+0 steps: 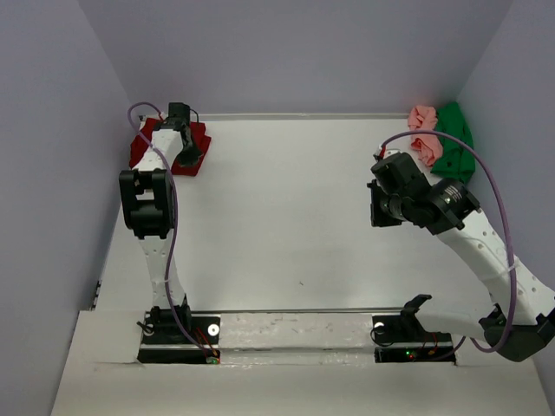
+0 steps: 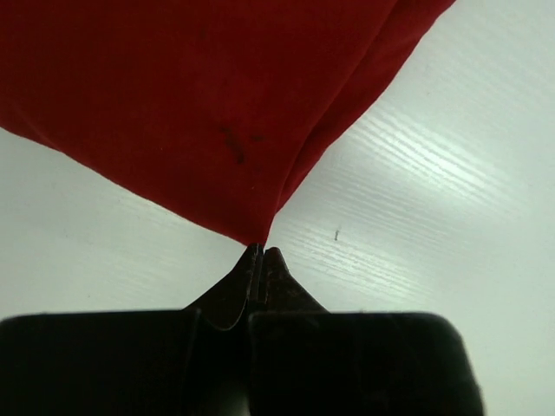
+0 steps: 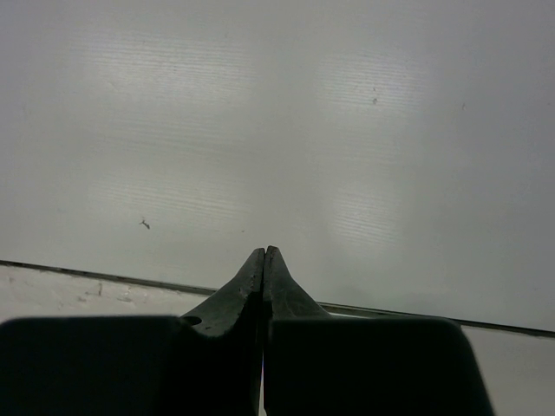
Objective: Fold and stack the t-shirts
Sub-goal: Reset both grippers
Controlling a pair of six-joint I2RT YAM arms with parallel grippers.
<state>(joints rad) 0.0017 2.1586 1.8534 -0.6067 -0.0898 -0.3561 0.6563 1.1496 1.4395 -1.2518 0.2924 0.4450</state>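
Note:
The dark red t-shirt (image 1: 146, 144) lies bunched at the table's far left corner; in the left wrist view the dark red t-shirt (image 2: 199, 104) fills the top and narrows to a point at my fingertips. My left gripper (image 1: 189, 161) (image 2: 263, 250) is shut, pinching that corner of the cloth. The pale pink t-shirt (image 1: 424, 135) and the bright green t-shirt (image 1: 456, 146) lie crumpled together at the far right corner. My right gripper (image 1: 375, 206) (image 3: 264, 251) hangs over bare table to the left of them, shut with nothing in it.
Grey walls close in the white table (image 1: 286, 208) on the left, back and right. A raised strip (image 1: 295, 328) with both arm bases runs along the near edge. A purple cable (image 1: 490, 186) loops over the right arm.

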